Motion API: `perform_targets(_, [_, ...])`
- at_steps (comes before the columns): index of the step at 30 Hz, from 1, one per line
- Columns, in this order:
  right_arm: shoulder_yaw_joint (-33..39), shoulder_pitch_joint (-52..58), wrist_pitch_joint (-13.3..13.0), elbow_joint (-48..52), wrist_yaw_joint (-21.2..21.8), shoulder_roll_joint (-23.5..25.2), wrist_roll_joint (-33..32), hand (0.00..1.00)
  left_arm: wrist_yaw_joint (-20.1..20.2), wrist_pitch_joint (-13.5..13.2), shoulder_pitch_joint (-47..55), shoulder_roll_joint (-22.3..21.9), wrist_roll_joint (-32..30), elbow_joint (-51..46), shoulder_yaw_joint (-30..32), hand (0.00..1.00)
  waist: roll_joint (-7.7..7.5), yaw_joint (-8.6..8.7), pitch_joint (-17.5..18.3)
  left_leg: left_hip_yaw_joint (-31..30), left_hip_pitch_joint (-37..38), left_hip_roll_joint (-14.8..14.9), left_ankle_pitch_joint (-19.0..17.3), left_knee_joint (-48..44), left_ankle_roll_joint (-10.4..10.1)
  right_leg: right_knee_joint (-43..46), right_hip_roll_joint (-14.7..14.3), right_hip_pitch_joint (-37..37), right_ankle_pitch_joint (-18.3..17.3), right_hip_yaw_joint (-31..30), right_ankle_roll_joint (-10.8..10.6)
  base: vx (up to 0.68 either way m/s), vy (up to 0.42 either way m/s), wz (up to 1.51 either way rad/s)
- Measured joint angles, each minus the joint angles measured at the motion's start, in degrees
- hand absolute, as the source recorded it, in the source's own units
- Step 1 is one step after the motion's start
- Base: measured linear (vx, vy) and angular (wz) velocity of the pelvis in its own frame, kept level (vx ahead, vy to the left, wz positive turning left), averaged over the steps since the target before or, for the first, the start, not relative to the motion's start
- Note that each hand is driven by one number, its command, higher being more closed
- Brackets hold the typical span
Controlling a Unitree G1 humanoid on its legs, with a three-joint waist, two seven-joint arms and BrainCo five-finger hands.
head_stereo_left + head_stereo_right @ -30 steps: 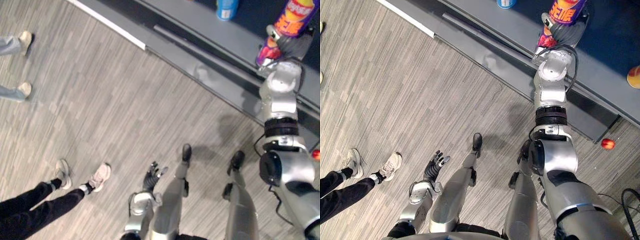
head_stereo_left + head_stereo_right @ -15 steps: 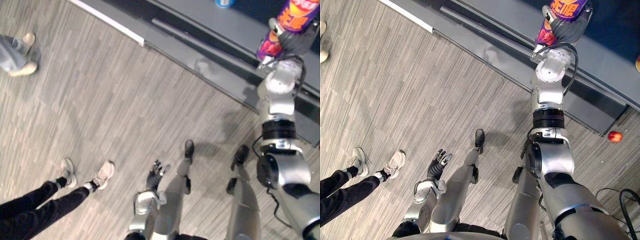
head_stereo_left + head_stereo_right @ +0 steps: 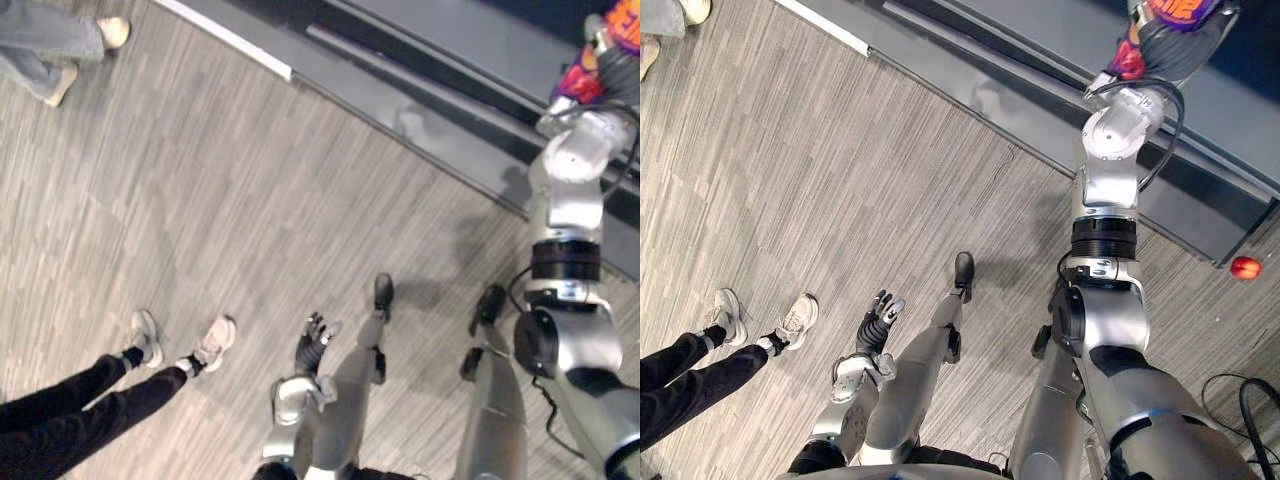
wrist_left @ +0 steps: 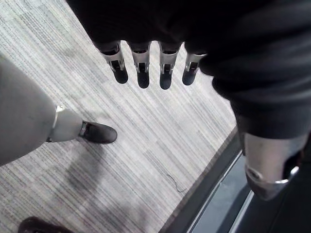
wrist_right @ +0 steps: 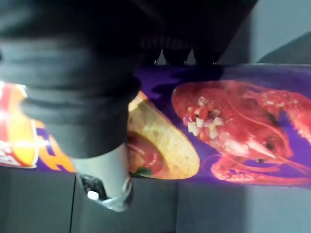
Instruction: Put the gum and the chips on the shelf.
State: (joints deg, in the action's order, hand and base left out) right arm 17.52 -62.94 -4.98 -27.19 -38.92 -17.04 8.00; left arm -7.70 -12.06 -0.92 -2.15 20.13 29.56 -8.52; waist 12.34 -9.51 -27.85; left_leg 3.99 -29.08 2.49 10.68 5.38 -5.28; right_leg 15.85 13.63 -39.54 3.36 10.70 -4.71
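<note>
Glossy purple, printed with a red lobster, the chips tube (image 5: 233, 121) sits clamped in the right hand (image 5: 99, 165), thumb curled across it, over the smooth dark-grey shelf (image 3: 470, 50). The left hand (image 3: 313, 345) hangs well short of the shelf, fingers straight and apart (dark tips in a row). A small red ball (image 3: 1244, 267) lies by the shelf's base; a person's pale sneakers (image 3: 210, 343) stand well away.

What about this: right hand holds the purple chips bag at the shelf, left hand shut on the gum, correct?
No. The left hand holds nothing: the left wrist view shows its fingers straight over the floor. The right hand does hold the purple chips bag at the shelf.
</note>
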Motion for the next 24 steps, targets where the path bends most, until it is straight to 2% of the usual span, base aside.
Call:
perform_targets(3, [0.2, -0.7, 1.4, 0.0, -0.6, -0.1, 1.0, 1.0, 0.0, -0.3, 0.0, -0.1, 0.0, -0.2, 0.0, 0.0, 0.0, 0.05, 0.0, 0.0, -0.1, -0.3, 0.1, 0.0, 0.1, 1.1, 0.4, -0.6, -0.5, -0.1, 0.0, 0.01, -0.038, 0.03])
perform_targets(15, [-0.9, -5.4, 1.4, -0.3, 0.5, -4.6, 0.8, 1.0, 0.0, -0.4, -0.2, -0.4, 0.0, -1.8, 0.0, 0.0, 0.05, 0.12, 0.0, 1.9, -2.4, -0.7, 0.7, 0.0, -0.2, 2.8, 1.6, -3.5, -0.7, -0.3, 0.0, 0.0, -0.025, 0.03])
perform_targets(24, [-2.9, -7.1, 1.4, -0.9, 0.7, -5.2, 0.4, 1.0, 0.1, -0.5, -0.2, -0.5, 0.0, -2.0, 0.0, 0.0, 0.07, 0.12, 0.1, 2.2, -3.8, -0.8, 1.1, 0.0, 0.0, 3.4, 1.7, -5.3, -0.7, -0.4, 0.0, 0.01, -0.03, 0.0])
